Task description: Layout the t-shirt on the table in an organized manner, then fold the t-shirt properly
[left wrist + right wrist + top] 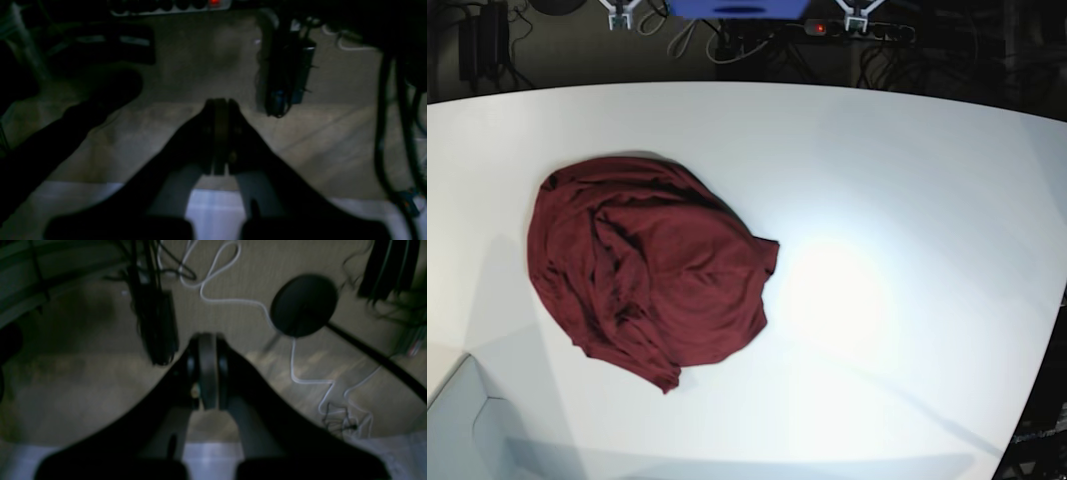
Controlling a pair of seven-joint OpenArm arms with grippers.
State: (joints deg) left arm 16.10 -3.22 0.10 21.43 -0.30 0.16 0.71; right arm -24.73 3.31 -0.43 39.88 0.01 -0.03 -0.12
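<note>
The layout step has not yet begun. The t-shirt point(642, 272) lies as a crumpled maroon heap on the table point(907, 200), on the base view's left half, with no sleeve, collar or hem clearly separable in the folds.

Only the tips of both grippers show at the top edge of the base view, so both arms are judged to be parked off the work area. Each wrist camera looks past its own fingers at the floor and cabling beyond the table edge, with only a strip of white tabletop below the jaws. The shirt appears in neither wrist view, so it is well apart from both sets of jaws.

Left gripper point(220, 101): jaws pressed together, pads touching each other, nothing between them.

Right gripper point(207, 336): jaws pressed together likewise, holding nothing and touching nothing.

The next move calls for both arms to come in over the table, with jaws spread before contact. The right arm, on the shirt's side of the base view, is judged the nearer. A likely first grasp is an outer edge of the heap, pulled outward to open the bundle flat.
</note>
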